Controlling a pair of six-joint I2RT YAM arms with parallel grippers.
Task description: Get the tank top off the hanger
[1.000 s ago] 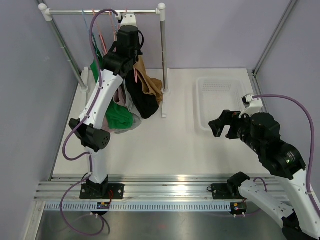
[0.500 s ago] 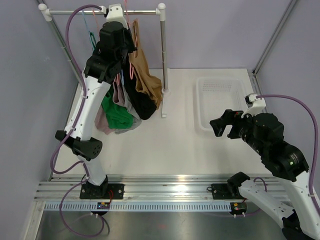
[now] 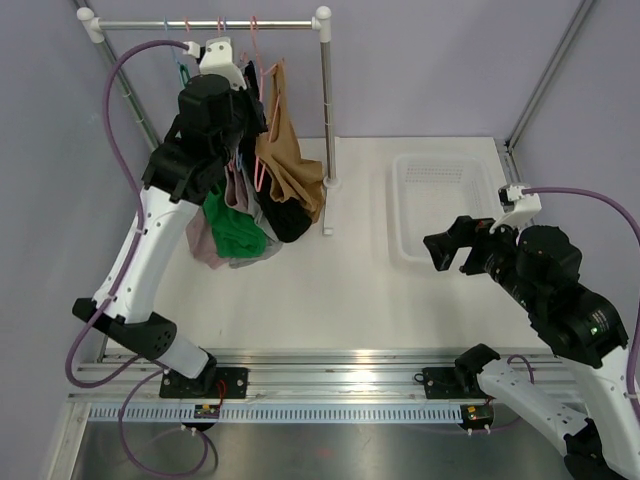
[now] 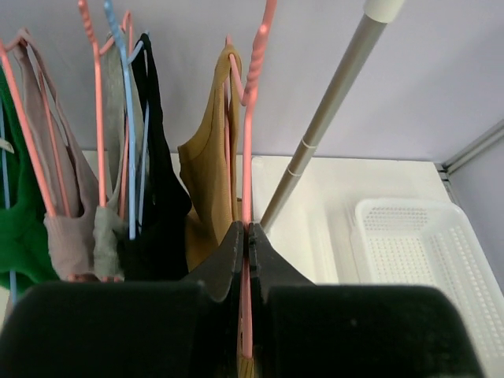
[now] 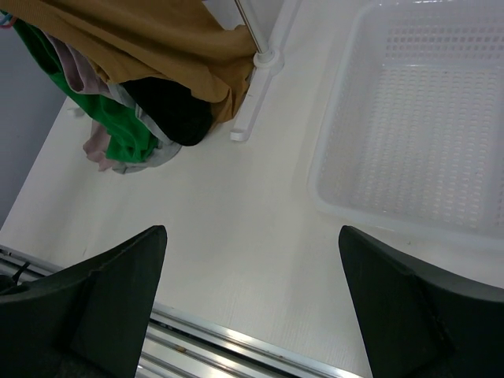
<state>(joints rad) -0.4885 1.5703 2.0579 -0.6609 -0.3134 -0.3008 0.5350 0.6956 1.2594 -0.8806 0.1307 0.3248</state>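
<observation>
A tan tank top (image 3: 291, 165) hangs on a pink hanger (image 3: 262, 160) at the right end of the row on the rack's rod (image 3: 140, 24). In the left wrist view the tan top (image 4: 206, 177) hangs beyond the hanger's pink wire (image 4: 247, 150). My left gripper (image 4: 246, 230) is shut on that wire, high up by the rack (image 3: 240, 135). My right gripper (image 3: 450, 250) is open and empty above the table, left of the basket's front edge; it holds nothing in the right wrist view (image 5: 252, 230).
Black (image 3: 290, 215), green (image 3: 232, 228) and grey tops hang on other hangers left of the tan one. The rack's right pole (image 3: 327, 120) stands just right of the clothes. A white basket (image 3: 401, 210) sits at the back right.
My left arm has swung left and bent more at the elbow, keeping its grip by the rod. The tan top still hangs against the dark clothes. My right gripper has drifted slightly right.
</observation>
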